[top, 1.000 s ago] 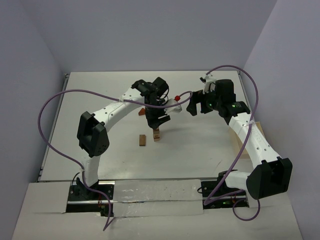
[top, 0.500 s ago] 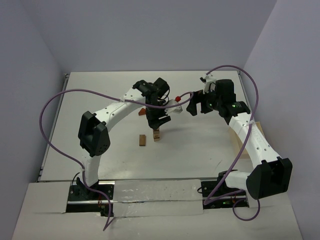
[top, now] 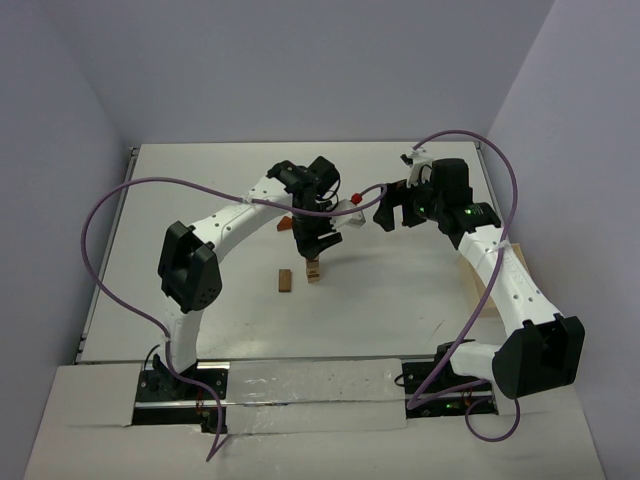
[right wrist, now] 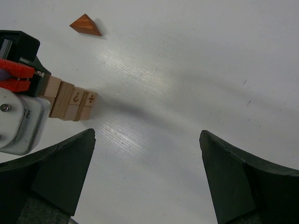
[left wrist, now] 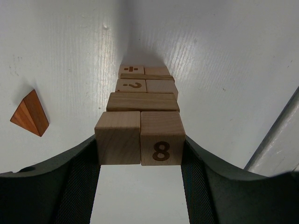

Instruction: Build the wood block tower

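Tan wood makes up the wood block tower (top: 314,268), which stands near the middle of the white table (top: 180,200) in the top view. The left gripper (top: 317,248) hangs straight over it. A small brown block (top: 286,280) lies just left of the tower, apart from it. The right gripper (top: 384,214) hovers to the tower's right, well apart. A pale wooden tray (top: 480,292) sits far right of the tower at the table's edge, partly under the right arm. Bare tabletop stretches in front of the tower and to its right.

From the left wrist, the left gripper's fingers (left wrist: 77,186) press on the outer sides of the top cubes (left wrist: 140,137), pinching the pair: a blank one and one marked 8, side by side and touching. Beneath them lies a flat brick (left wrist: 142,101), then two more cubes, a thin plank and a bottom pair. The edges line up closely down the stack. A reddish-brown wedge (left wrist: 30,113) rests on the table left of the tower, apart from it.

From the right wrist, the right gripper (right wrist: 147,135) is spread wide around bare white table, its fingers (right wrist: 56,172) touching nothing. The tower shows at the left, its upper end in the left gripper, with the wedge beyond it and open surface to its right.
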Action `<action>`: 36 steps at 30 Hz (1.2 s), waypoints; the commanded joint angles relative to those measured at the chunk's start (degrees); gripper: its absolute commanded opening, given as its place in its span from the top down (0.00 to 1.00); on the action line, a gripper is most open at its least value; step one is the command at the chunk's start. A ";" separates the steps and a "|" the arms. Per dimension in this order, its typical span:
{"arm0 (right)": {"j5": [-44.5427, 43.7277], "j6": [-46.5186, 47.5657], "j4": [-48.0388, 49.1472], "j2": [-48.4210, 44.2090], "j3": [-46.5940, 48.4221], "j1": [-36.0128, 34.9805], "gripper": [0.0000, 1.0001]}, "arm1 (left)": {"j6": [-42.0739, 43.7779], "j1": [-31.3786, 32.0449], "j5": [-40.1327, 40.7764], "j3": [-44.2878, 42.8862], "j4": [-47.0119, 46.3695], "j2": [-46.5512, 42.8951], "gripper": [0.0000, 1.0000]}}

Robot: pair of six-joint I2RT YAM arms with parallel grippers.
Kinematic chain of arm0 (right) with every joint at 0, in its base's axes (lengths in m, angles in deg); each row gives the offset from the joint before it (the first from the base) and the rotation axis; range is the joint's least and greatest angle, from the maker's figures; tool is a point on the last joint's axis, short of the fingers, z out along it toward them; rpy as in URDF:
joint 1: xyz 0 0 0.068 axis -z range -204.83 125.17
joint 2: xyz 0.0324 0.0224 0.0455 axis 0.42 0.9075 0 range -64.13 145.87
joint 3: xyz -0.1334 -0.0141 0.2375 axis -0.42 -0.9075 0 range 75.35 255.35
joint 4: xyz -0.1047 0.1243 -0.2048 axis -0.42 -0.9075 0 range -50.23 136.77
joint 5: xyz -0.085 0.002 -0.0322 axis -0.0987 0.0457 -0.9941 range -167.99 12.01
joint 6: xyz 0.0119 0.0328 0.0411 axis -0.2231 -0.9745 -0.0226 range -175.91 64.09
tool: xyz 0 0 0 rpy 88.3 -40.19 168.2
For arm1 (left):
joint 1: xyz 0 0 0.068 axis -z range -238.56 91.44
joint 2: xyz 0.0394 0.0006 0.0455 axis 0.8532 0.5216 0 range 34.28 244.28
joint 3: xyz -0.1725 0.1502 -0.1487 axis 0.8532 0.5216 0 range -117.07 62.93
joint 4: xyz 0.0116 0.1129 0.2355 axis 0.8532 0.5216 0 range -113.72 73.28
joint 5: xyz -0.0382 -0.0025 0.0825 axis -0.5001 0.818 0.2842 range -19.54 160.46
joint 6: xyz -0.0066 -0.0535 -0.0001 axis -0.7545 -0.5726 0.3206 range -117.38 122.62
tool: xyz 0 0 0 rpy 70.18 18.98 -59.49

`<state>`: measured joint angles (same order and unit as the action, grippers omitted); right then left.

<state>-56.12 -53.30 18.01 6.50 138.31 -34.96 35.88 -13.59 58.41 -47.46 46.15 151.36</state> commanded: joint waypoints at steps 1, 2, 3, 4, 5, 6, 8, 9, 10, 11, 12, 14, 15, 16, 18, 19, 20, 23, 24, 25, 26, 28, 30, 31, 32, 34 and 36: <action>0.45 -0.06 0.63 -1.02 1.56 0.37 0.00 | -0.12 0.56 0.27 -2.12 -0.78 0.34 0.59; 0.51 -0.06 0.63 -1.02 1.55 0.37 0.00 | -0.06 0.49 0.27 -2.05 -0.85 0.41 0.59; 0.54 -0.09 0.63 -1.02 1.55 0.37 0.00 | -0.03 0.47 0.27 -2.00 -0.82 0.43 0.58; 0.54 -0.13 0.63 -1.02 1.55 0.37 0.00 | -0.03 0.47 0.27 -1.95 -0.73 0.43 0.57; 0.54 -0.15 0.63 -1.02 1.55 0.37 0.00 | -0.03 0.47 0.31 -1.94 -0.70 0.40 0.56; 0.55 -0.15 0.63 -1.02 1.55 0.38 0.00 | -0.03 0.47 0.36 -1.94 -0.70 0.34 0.54; 0.63 -0.15 0.63 -0.93 1.55 0.46 0.00 | 0.05 0.47 0.36 -1.93 -0.52 0.25 0.50; 0.72 -0.15 0.63 -0.89 1.60 0.46 0.00 | 0.05 0.47 0.32 -1.89 -0.52 0.17 0.47; 0.80 -0.15 0.63 -0.85 1.64 0.46 0.00 | 0.06 0.47 0.28 -1.85 -0.52 0.08 0.45; 0.80 -0.24 0.63 -0.85 1.73 0.46 0.00 | 0.14 0.55 0.36 -1.76 -0.43 0.08 0.43; 0.80 -0.24 0.46 -0.85 1.73 0.46 0.00 | 0.14 0.47 0.36 -1.76 -0.43 0.08 0.43; 0.95 -0.24 0.53 -0.69 1.80 0.46 0.00 | 0.22 0.54 0.36 -1.46 -0.51 -0.22 0.37; 1.03 -0.29 0.43 -0.67 1.87 0.46 0.00 | 0.28 0.56 0.25 -1.36 -0.52 -0.38 0.33; 1.07 -0.33 0.37 -0.67 1.90 0.46 0.00 | 0.32 0.56 0.19 -1.32 -0.48 -0.49 0.31; 1.07 -0.33 0.36 -0.67 1.90 0.46 0.00 | 0.39 0.56 0.11 -1.32 -0.36 -0.61 0.25; 1.07 -0.33 0.36 -0.58 1.95 0.51 0.00 | 0.41 0.56 0.14 -1.36 -0.34 -0.62 0.23; 1.10 -0.34 0.36 -0.48 2.01 0.53 0.00 | 0.41 0.56 0.17 -1.42 -0.33 -0.62 0.21; 1.24 -0.41 0.36 -0.33 2.24 0.46 0.00 | 0.41 0.56 0.03 -1.50 -0.18 -0.78 0.12; 1.32 -0.49 0.29 -0.24 2.33 0.46 0.00 | 0.41 0.56 -0.06 -1.57 -0.09 -0.80 0.08; 1.40 -0.50 0.28 -0.17 2.41 0.53 0.00 | 0.47 0.56 0.05 -1.58 -0.15 -0.99 0.04; 1.47 -0.50 0.22 -0.09 2.43 0.49 0.00 | 0.49 0.56 0.15 -1.58 -0.11 -1.12 0.01; 1.42 -0.50 0.19 -0.05 2.43 0.46 0.00 | 0.49 0.61 0.05 -1.64 0.01 -1.29 0.01; 1.59 -0.50 0.15 0.07 2.52 0.46 0.00 | 0.46 0.64 -0.20 -2.15 0.17 -1.70 0.01; 1.59 -0.50 0.12 0.12 2.52 0.46 0.00 | 0.41 0.64 -0.25 -2.67 0.33 -1.87 0.01; 1.59 -0.50 0.19 0.12 2.52 0.48 0.00 | 0.39 0.62 -0.25 -3.24 0.59 -2.00 0.01; 1.75 -0.42 0.11 0.04 2.52 0.47 0.00 | 0.16 0.56 -0.33 -6.07 1.82 -2.99 0.01; 1.77 -0.41 0.06 0.03 2.52 0.46 0.00 | -0.02 0.64 -0.74 -8.56 2.73 -4.06 0.01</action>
<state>-55.26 -53.50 17.99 6.57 138.35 -34.90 36.12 -13.57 58.54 -49.35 47.09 151.32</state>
